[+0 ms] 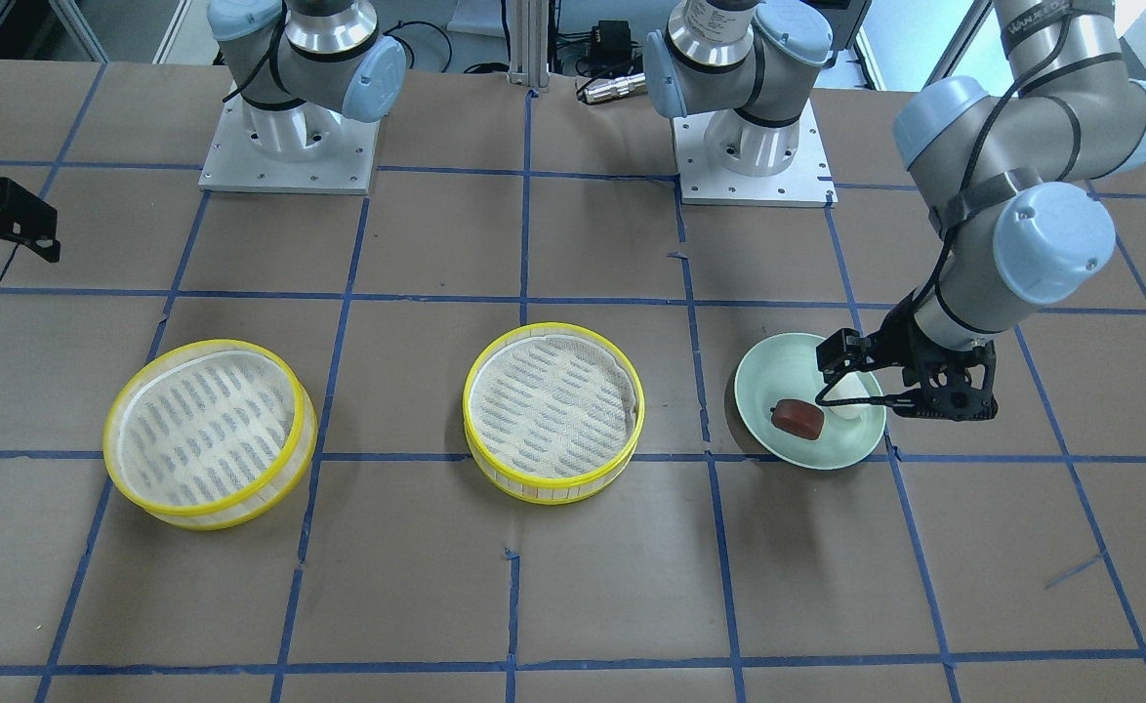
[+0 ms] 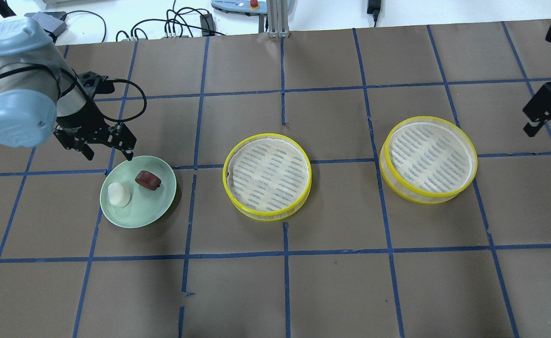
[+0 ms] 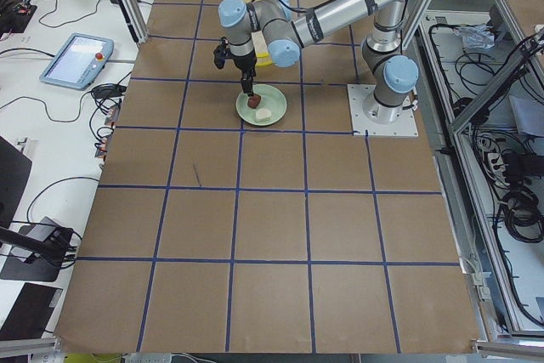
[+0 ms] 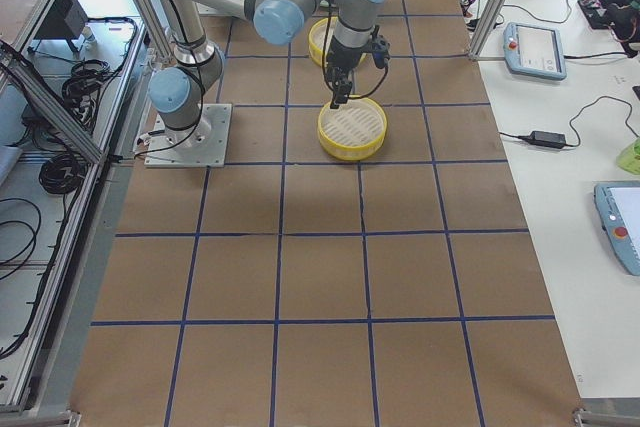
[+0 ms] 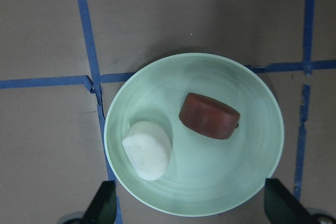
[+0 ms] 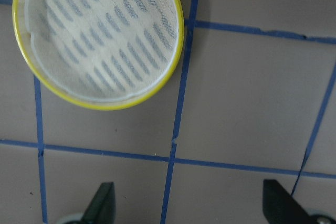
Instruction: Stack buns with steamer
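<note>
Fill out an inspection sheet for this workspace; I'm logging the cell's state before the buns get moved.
Surface: table covered in brown paper with a blue tape grid.
Job's things: white bun and reddish-brown bun lie side by side on the pale green plate; middle steamer and outer steamer are both empty.
Clutter: nothing seen.
Hands: left hand open above the plate's edge, holding nothing; right hand open over bare table near the outer steamer, holding nothing.
Cables: black cable loops off the left wrist; loose leads lie beyond the table's far edge.
Surroundings: teach pendant off the table's side.
</note>
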You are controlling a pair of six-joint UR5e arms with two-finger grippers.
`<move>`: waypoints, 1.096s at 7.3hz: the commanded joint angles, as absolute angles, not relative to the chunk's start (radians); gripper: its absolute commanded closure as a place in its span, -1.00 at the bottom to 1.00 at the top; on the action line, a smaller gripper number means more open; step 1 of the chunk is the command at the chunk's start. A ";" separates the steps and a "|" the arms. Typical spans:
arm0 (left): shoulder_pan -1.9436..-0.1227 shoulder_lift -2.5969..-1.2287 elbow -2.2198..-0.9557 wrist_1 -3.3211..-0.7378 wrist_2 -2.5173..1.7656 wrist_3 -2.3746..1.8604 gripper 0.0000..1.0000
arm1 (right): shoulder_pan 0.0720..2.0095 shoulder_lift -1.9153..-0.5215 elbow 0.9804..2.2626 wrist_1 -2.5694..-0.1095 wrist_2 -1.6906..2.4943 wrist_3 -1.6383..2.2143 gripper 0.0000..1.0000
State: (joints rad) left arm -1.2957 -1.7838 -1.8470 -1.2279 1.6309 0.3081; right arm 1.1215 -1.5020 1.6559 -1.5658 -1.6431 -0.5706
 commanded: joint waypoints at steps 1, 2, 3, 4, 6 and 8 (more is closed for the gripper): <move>-1.278 -1.839 -1.916 -1.125 1.635 0.313 -0.99 | 1.123 -1.406 1.785 -1.789 -1.586 -0.574 -0.99; -1.276 -1.842 -1.922 -1.124 1.644 0.314 -0.95 | 1.124 -1.335 1.801 -1.837 -1.586 -0.572 -1.00; -1.276 -1.842 -1.924 -1.124 1.672 0.314 -0.59 | 1.124 -1.271 1.807 -1.933 -1.585 -0.572 -0.92; -1.276 -1.845 -1.931 -1.124 1.692 0.314 -0.55 | 1.124 -1.238 1.816 -1.983 -1.577 -0.574 -0.57; -1.276 -1.858 -1.937 -1.126 1.715 0.314 -0.57 | 1.124 -1.223 1.860 -2.077 -1.557 -0.574 -0.13; -1.275 -1.888 -1.936 -1.120 1.715 0.311 -0.49 | 1.124 -1.210 1.885 -2.109 -1.555 -0.574 0.62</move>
State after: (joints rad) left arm -1.2753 -1.8724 -1.9358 -1.1231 1.7136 0.3131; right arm 1.1244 -1.2167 1.8716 -2.0900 -1.5570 -0.5737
